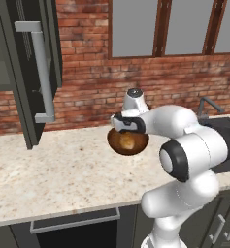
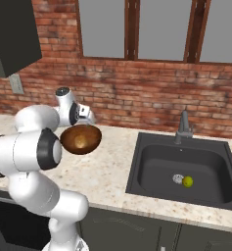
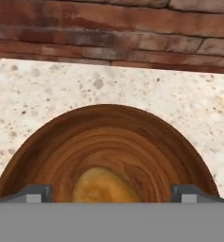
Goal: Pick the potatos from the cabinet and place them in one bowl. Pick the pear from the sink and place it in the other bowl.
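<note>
We hovered over the dark-brown bowl (image 3: 108, 142), fingers (image 3: 35, 193) spread and empty (golden-tan potato (image 3: 101, 186) inside); lifting carelessly could clip its rim and tip it.

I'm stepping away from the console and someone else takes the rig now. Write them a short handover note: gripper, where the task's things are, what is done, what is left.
Gripper: open, nothing between the fingers, poised just above the dark-brown bowl on the counter.
One golden-tan potato lies inside that bowl. I see no second potato there.
Cabinet: door stands open at the left; its inside cannot be made out.
Pear: in the sink, beside the drain.
Done: one potato bowled.
Left: the other potato, then the pear into the other bowl.
</note>
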You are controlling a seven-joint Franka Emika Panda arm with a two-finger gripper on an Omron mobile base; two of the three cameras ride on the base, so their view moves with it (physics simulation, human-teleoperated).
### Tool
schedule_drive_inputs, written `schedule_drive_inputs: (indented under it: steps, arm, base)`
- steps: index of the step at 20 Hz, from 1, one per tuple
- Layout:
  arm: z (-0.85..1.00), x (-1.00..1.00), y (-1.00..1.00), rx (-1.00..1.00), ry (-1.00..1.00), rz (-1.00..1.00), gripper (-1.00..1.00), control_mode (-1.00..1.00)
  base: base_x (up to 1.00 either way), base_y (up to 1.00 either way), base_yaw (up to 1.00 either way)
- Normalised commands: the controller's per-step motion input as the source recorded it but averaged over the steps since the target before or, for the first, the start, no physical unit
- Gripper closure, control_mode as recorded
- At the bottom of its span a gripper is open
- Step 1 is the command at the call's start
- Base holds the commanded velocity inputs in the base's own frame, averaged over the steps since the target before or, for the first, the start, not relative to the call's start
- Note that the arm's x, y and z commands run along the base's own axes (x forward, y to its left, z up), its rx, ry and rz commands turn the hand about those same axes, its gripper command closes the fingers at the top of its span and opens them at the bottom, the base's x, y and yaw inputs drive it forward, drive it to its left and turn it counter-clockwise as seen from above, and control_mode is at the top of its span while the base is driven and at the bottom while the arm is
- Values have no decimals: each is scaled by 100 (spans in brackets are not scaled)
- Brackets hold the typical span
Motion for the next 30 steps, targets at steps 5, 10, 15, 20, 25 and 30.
schedule_drive_inputs:
  steps: [5, 10, 15, 20, 25, 30]
  arm:
    - [55, -54, -20, -3, 3, 1, -100, -100]
    - [4, -100, -23, -5, 1, 6, -100, -100]
    - [0, -100, -12, -7, 3, 6, -100, -100]
    - [2, -100, -6, -6, 12, 6, -100, -100]
    - [0, -66, -8, -4, 18, 12, -100, -100]
    - [-1, -2, 0, -1, 1, 0, -100, -100]
  base:
    - [0, 0, 0]
    - [0, 0, 0]
    - [0, 0, 0]
    - [0, 0, 0]
    - [0, 0, 0]
    - [0, 0, 0]
